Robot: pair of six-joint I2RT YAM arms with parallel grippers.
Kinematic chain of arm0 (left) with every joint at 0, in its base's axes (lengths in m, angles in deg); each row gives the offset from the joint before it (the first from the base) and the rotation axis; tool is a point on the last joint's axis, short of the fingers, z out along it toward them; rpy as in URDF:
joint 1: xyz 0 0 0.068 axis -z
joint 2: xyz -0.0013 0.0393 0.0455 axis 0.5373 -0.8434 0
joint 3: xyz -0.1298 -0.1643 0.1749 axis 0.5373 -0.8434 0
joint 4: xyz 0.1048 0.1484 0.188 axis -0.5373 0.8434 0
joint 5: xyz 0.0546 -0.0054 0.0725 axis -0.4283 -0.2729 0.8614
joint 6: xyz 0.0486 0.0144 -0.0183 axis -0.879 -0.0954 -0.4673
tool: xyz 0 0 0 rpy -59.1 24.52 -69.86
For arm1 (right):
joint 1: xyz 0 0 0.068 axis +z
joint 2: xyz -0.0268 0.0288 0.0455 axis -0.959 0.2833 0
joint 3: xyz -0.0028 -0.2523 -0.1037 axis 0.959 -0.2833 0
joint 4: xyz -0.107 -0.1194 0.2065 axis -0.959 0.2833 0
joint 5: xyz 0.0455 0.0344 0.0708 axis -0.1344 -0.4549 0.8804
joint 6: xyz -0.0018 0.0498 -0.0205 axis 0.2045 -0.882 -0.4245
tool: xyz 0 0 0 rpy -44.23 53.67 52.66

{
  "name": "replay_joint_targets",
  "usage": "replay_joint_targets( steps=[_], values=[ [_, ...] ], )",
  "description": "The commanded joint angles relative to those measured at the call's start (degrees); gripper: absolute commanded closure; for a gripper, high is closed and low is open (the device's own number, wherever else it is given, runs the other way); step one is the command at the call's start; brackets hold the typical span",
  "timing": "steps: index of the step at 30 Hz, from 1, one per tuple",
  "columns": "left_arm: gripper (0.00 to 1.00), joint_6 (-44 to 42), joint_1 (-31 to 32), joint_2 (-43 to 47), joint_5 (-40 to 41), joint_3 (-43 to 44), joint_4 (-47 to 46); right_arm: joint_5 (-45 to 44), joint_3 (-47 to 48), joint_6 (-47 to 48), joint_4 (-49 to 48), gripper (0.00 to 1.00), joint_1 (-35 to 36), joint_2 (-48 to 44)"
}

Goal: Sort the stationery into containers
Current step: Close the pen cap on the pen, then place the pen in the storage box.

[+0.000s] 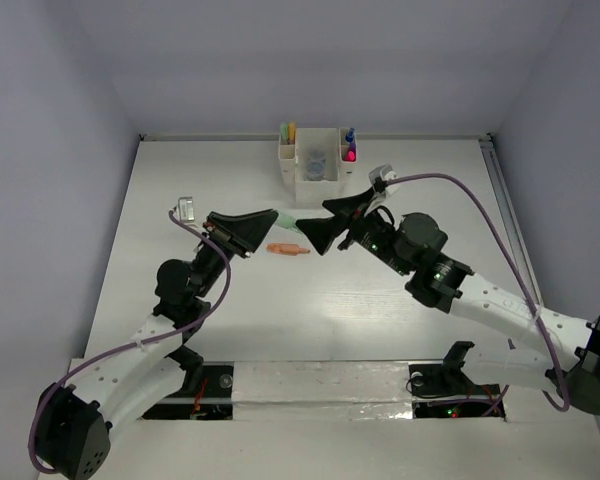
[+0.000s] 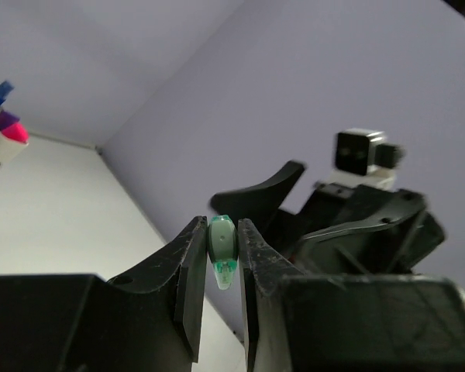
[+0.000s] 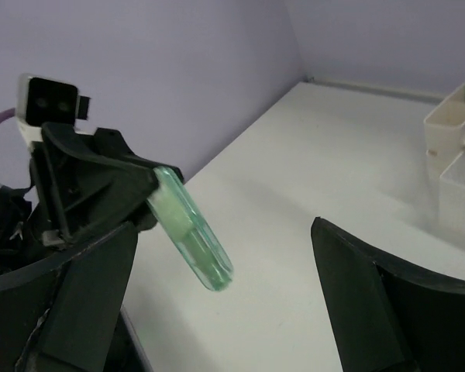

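My left gripper (image 1: 272, 216) is shut on a mint green marker (image 2: 222, 252), held above the table; its clear green cap end (image 3: 192, 231) sticks out toward my right gripper. My right gripper (image 1: 325, 222) is open, its jaws wide apart just right of the marker's tip, not touching it. An orange marker (image 1: 287, 250) lies on the table below both grippers. The white organizer (image 1: 318, 172) stands at the back centre, with green and yellow markers in its left compartment and pink and blue items (image 1: 350, 148) in its right one.
The white table (image 1: 230, 320) is bounded by grey walls at the back and sides. A gap with cables runs along the near edge by the arm bases. The organizer's edge shows at the right of the right wrist view (image 3: 457, 163).
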Motion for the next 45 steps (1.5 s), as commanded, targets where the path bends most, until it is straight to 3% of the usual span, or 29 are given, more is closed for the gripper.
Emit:
replay_joint_targets(
  steps=[1,4,8,12,17,21,24,33,39,41,45],
  values=[
    [1.00,1.3,0.0,1.0,0.1,-1.1,-12.1,-2.0,-3.3,-9.1,-11.8,0.00,-0.8,0.0],
    [1.00,1.9,0.0,1.0,0.2,-2.5,-14.7,5.2,-3.8,-12.0,-15.2,0.00,-0.8,1.3],
    [1.00,2.9,0.0,0.1,-0.8,-2.4,-16.9,8.6,-3.8,-15.0,-18.4,0.04,-0.8,3.4],
    [1.00,3.7,0.0,-0.4,-1.5,-2.7,-19.0,12.1,-3.6,-16.9,-20.8,0.16,-0.8,4.9],
    [1.00,3.4,0.0,0.5,-2.3,-2.4,-19.0,13.9,-4.4,-17.6,-21.4,0.22,-0.8,4.8],
    [1.00,4.3,0.0,0.2,-3.0,-2.4,-20.7,16.4,-5.0,-18.6,-24.1,0.42,-0.8,5.4],
    [1.00,4.3,0.0,0.7,-2.7,-2.6,-20.9,16.8,-5.3,-19.2,-24.6,0.50,-0.8,5.2],
    [1.00,4.8,0.0,1.7,-2.5,-3.6,-23.3,19.8,-6.6,-21.4,-28.3,0.54,-0.8,6.5],
    [1.00,4.8,0.0,2.1,-3.7,-3.2,-22.2,18.9,-7.5,-20.7,-30.0,0.80,-0.8,6.0],
    [1.00,5.1,0.0,2.1,-4.9,-3.9,-21.8,17.8,-8.3,-20.1,-30.6,0.93,-0.8,5.3],
    [1.00,5.1,0.0,3.5,-5.0,-6.2,-17.9,16.9,-6.7,-16.6,-27.0,1.00,-0.8,4.3]
  ],
)
